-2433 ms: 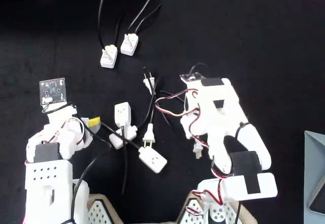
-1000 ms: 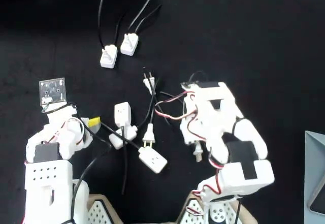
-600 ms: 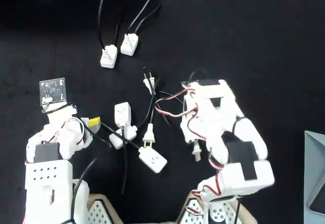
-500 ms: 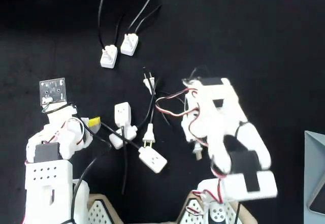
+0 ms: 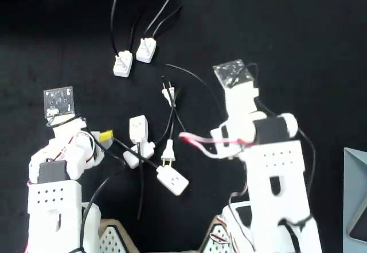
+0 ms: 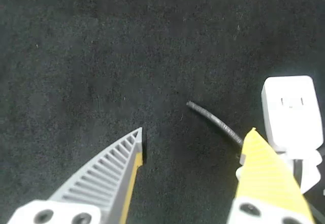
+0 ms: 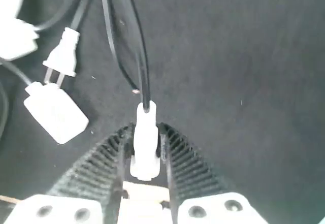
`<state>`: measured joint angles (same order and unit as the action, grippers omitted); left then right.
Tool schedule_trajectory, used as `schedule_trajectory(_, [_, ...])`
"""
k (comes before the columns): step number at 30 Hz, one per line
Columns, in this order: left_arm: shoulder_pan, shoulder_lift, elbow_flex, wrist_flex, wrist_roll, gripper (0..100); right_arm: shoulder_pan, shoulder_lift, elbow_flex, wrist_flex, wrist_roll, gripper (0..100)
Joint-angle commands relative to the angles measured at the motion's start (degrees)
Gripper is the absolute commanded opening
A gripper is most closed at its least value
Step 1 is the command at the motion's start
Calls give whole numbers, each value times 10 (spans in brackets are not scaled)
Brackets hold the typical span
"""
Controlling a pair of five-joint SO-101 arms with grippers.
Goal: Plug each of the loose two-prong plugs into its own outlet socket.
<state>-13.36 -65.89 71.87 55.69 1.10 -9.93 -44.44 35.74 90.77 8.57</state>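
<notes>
White plug [image 7: 146, 150] sits clamped in the right claw [image 7: 144, 132], cord [image 7: 144, 89] leading outward, so hidden prongs may miss the socket [image 7: 53, 113]; left claw [image 6: 196, 135] stands wide open.

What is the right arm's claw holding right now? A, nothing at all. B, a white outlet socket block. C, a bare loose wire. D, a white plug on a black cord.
D: in the right wrist view the right claw is shut on the body of a white plug.

Even overhead light, blown-out whites
</notes>
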Motion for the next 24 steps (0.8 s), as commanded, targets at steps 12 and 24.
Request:
schedule_trajectory(12, [144,-8,-117,-10,118,306,-249,-116,64,-148,-104,12])
schedule_trajectory(24, [225,-8,-133,-4,127,305,-387,-117,92,-205,-125,12])
